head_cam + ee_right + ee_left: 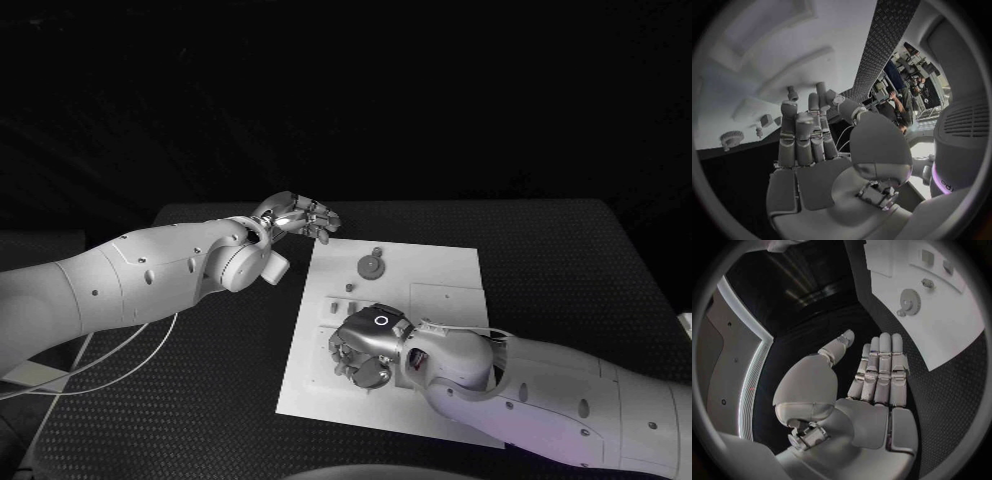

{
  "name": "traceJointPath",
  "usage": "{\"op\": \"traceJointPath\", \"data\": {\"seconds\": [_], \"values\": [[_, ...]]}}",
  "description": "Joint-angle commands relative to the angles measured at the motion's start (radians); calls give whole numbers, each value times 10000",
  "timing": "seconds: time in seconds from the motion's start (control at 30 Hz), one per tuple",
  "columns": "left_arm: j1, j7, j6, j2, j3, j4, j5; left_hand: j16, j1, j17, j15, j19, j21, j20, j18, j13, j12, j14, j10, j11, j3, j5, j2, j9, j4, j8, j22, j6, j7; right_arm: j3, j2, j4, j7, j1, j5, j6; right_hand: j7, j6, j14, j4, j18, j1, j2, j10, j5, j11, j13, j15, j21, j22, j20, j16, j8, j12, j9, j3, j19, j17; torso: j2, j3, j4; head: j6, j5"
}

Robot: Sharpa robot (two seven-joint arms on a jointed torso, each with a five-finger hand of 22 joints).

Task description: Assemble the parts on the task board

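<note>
Head view has the right robot hand (369, 352) low over the near end of the task board (440, 290), can't tell if it's holding anything; its wrist view shows fingers bent. Left robot hand (873, 375) is partly open, empty, over the counter (216, 400) beside the board; a gear part (371, 266) sits farther up
</note>
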Motion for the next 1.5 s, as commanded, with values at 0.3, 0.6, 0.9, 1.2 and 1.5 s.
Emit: {"op": "traceJointPath", "data": {"seconds": [0.3, 0.6, 0.9, 1.2, 1.5], "values": [[13, 119, 68, 21, 7, 21, 53, -67, 8, 28, 28, 45, -66, 4, 118, -15, -45, 78, 65, -12, -66, 0, 58, -17, 19, 48, -2, -28, -3, -80, 80, -76, -2, -21, -219, 291, -5, 63, -8, -61, 463, 309, 374, -3, 32, -40, 23, -34, 32, 159, -59, -68, 30, 8, -10, 26, 34, 16, 0, 5, -4, -18, 22], [13, 118, 71, 33, 7, 23, 53, -76, 10, 40, 27, 47, -69, 4, 118, -17, -44, 81, 67, -12, -66, 1, 60, -19, 19, 51, -1, -26, -3, -108, 201, -62, 109, -25, -134, 163, 2, 50, -19, -52, 463, 269, 360, -19, 32, -34, 46, -28, 26, 161, -52, -75, 19, -2, 1, 7, 22, 23, 0, 3, -1, -24, 18], [14, 114, 70, 20, 7, 32, 53, -83, 10, 49, 27, 49, -72, 3, 118, -18, -44, 83, 69, -13, -67, 0, 58, -21, 18, 53, 0, -26, -4, -112, 230, -139, 145, -25, 137, 367, 38, -12, -41, -43, 463, 135, 209, -105, 32, -4, 92, 2, 11, 164, -33, -97, -31, -54, 18, -77, -9, 32, -1, -6, -2, -28, 8], [14, 106, 69, 16, 7, 31, 53, -90, 10, 58, 27, 50, -75, 3, 117, -19, -44, 85, 70, -13, -68, 0, 55, -24, 17, 54, 0, -26, -4, -126, 249, -216, 238, -24, 432, 194, 400, -885, -154, -6, 463, -446, -550, -622, 29, 215, 97, 214, 3, 189, 28, -110, -571, -365, -172, -648, -127, 81, -4, 6, -13, -44, 23], [14, 98, 74, 15, 7, 28, 53, -97, 10, 67, 27, 51, -77, 3, 117, -21, -46, 86, 68, -12, -70, 0, 50, -27, 16, 54, 1, -29, -3, -128, 193, -175, 269, -23, 555, -54, 535, -1177, -214, 18, 463, -610, -806, -851, 31, 307, 113, 303, 1, 179, 34, -100, -751, -507, -266, -1003, -173, 113, -2, 15, -19, -43, 17]]}}
